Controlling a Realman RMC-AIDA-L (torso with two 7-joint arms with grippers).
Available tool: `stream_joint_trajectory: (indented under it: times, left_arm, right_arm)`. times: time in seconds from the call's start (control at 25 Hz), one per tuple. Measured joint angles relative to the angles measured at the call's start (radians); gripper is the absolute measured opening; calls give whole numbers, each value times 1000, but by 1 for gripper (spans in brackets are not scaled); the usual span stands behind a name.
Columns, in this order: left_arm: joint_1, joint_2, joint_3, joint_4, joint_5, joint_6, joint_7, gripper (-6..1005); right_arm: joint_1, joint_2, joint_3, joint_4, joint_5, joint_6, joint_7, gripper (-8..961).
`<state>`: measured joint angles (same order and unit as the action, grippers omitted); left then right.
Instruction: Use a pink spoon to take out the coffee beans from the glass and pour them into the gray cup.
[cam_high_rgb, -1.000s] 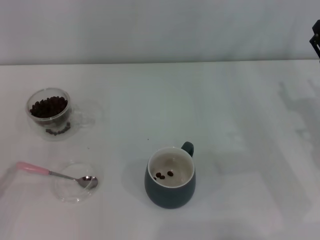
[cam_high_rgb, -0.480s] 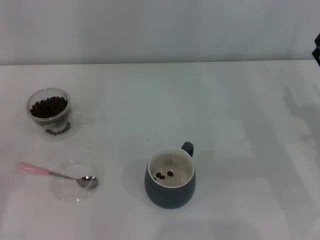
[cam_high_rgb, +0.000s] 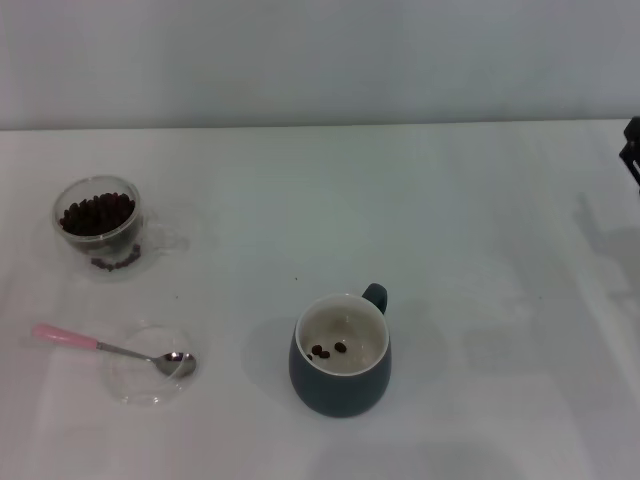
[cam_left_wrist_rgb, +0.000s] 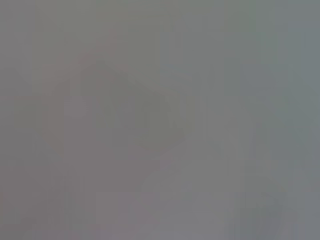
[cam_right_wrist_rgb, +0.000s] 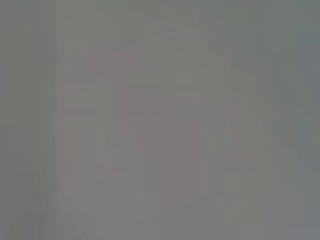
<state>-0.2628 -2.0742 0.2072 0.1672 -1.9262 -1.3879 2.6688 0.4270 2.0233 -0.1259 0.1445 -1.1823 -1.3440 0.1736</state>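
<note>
The pink spoon (cam_high_rgb: 108, 348) lies at the front left of the table, its metal bowl resting on a flat clear glass dish (cam_high_rgb: 147, 364). The glass (cam_high_rgb: 101, 231) stands behind it at the left, holding a heap of coffee beans (cam_high_rgb: 96, 213). The gray cup (cam_high_rgb: 340, 354) stands front centre with a few beans (cam_high_rgb: 328, 350) inside, its handle pointing away. A dark part of my right arm (cam_high_rgb: 632, 148) shows at the right edge, far from everything. My left gripper is out of view. Both wrist views show only plain grey.
The white table (cam_high_rgb: 480, 250) meets a pale wall at the back. Faint shadows lie on the table at the right.
The dark part of my right arm at the right edge has moved down. The shadow at the front left has gone. The objects have not moved.
</note>
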Motion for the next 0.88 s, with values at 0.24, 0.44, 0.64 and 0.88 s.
stream_joint_trajectory:
  times: [0.24, 0.44, 0.64, 0.88]
  left_arm:
    - [-26, -2, -1, -31, -40, -13, 56, 771]
    - [-48, -5, -1, -94, -102, -28, 89, 770]
    - [-55, -5, -2, -118, -123, -28, 129, 772]
    - [-54, -6, -2, -120, -126, -29, 126, 773]
  right_arm:
    - [-10, 1, 1, 19, 0, 27, -55, 857]
    - [-7, 2, 5, 26, 0, 52, -77, 857]
    - [-4, 2, 7, 34, 0, 53, -71, 857]
    - [-1, 2, 8, 50, 6, 80, -69, 857]
